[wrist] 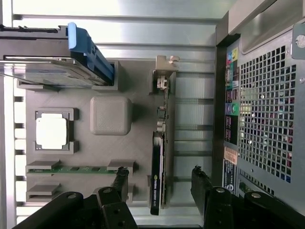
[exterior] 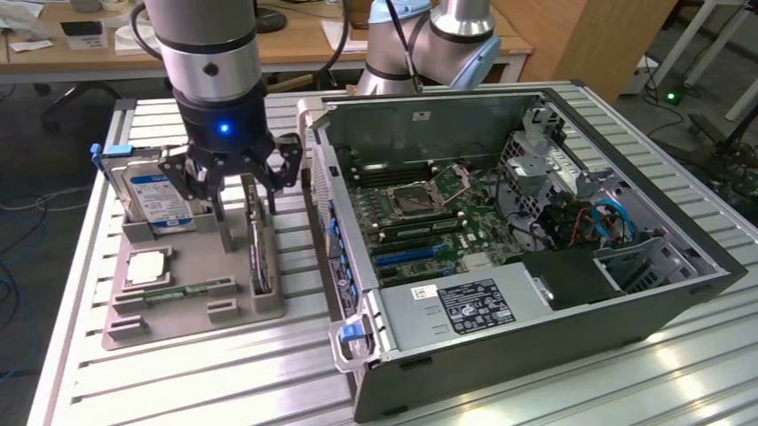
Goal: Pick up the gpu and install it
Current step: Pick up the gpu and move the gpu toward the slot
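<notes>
Gripper [wrist: 158, 171] hangs wide open astride the upright gpu [wrist: 157, 191], whose lower edge the grey holder [exterior: 177, 312] hides.

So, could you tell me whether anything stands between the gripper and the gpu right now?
Nothing visible does. The open gripper hangs directly above the gpu, which stands on edge in the grey holder. In the wrist view its fingers straddle the card, with bare gaps on both sides.
</notes>
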Robot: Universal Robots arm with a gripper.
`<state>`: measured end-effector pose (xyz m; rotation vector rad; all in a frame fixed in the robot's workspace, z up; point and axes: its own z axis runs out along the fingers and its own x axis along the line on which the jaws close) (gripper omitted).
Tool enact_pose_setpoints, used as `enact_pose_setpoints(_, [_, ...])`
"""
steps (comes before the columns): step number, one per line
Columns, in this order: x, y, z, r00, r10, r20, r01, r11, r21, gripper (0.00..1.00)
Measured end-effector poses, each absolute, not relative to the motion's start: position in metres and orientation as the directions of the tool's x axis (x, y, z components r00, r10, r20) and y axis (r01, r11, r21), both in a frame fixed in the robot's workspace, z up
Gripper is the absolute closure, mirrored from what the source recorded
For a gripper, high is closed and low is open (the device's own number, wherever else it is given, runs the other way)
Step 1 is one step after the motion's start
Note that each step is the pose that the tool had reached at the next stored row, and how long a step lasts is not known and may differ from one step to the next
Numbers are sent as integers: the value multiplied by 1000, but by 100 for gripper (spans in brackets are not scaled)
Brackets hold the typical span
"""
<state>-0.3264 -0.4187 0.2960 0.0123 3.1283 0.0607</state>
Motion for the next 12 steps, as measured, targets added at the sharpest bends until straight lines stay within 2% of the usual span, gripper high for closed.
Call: enact_pose_setpoints(12, [-326,-419,290,-1000,8,-13,7,999,39,35])
